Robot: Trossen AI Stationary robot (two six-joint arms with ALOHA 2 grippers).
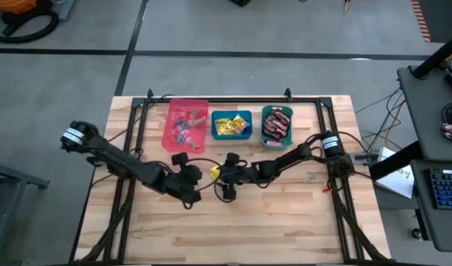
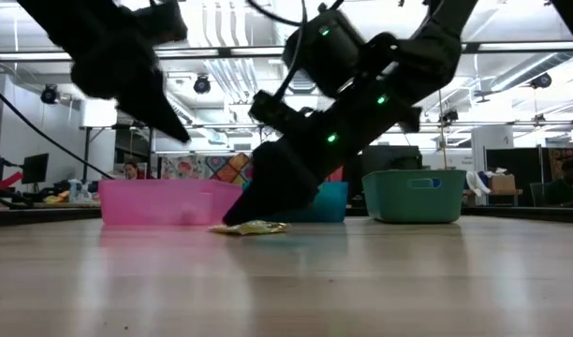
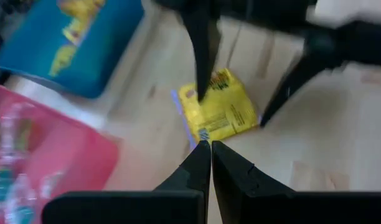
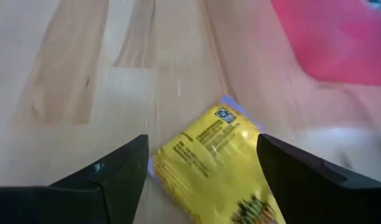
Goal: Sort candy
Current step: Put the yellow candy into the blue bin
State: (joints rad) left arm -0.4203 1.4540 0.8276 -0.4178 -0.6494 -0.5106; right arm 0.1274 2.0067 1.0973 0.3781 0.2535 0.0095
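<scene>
Right gripper (image 1: 220, 176) is low over the table (image 1: 285, 222), fingers spread wide, 1 finger on each side of a yellow packet (image 4: 209, 155) that lies flat on the wood. In the right wrist view the packet sits between the 2 fingers (image 4: 109, 180); I cannot tell whether either finger touches it. Nothing is held.

Left gripper (image 3: 210, 163) is close by, fingers pressed together and empty, its tip pointing at the near edge of the same packet. In the high view the 2 grippers are near each other in front of the bins.

3 bins along the far edge: pink bin (image 1: 171, 111) with small clear-wrapped sweets, blue bin (image 1: 215, 133) with yellow packets, teal bin (image 1: 288, 125) with dark bars. The loose packet lies in front of the blue bin, apart from it.

Risks as I judge them:
- Packet is thin and flat on the wood. Fingers closing above it would skate over the wrapper, or pinch only 1 corner and let it swing loose.
- Closing off-centre could push the packet sideways instead of gripping it.
- The 2 arms are crowded; any forward move by the left could strike the right's fingers or nudge the packet out from between them.
- Pink bin is near; a careless lift could clip its wall.
</scene>
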